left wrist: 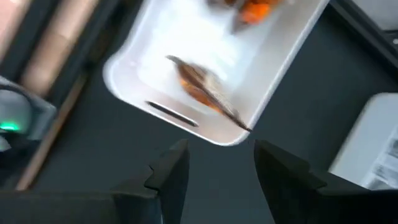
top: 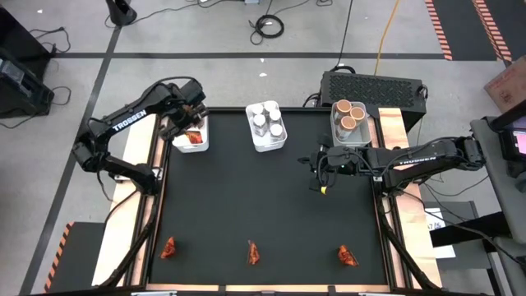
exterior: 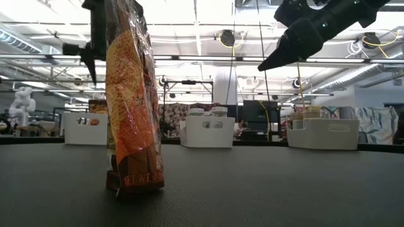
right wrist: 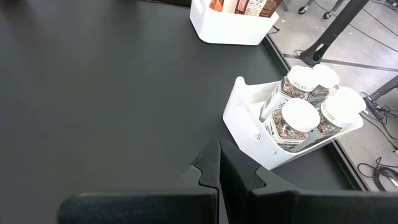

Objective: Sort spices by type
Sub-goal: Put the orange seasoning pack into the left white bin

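Spices are mostly sorted already across the black tabletop (top: 271,205): three white bins sit along its far side, the left bin (top: 197,145) holding red-orange sachets (top: 193,138), the middle bin (top: 268,141) holding clear jars with white lids (top: 267,119), the right bin (top: 349,136) holding tan-topped tubs (top: 348,114). Three more loose sachets stand well apart along the near edge, one at the left (top: 168,247), one in the middle (top: 254,253) and one at the right (top: 347,256).

Above the left bin hangs the left end effector (top: 191,122); in its wrist view the fingers stand partly open with nothing between them, a sachet lying in the bin beyond. I judge a drop-off step is just finishing. Out over the tabletop, near the tub bin, the right end effector (top: 319,164) waits fully closed and empty.

Next would probably be a reach to one of the near-edge sachets, which calls for wider fingers and a grip on thin crinkly film.
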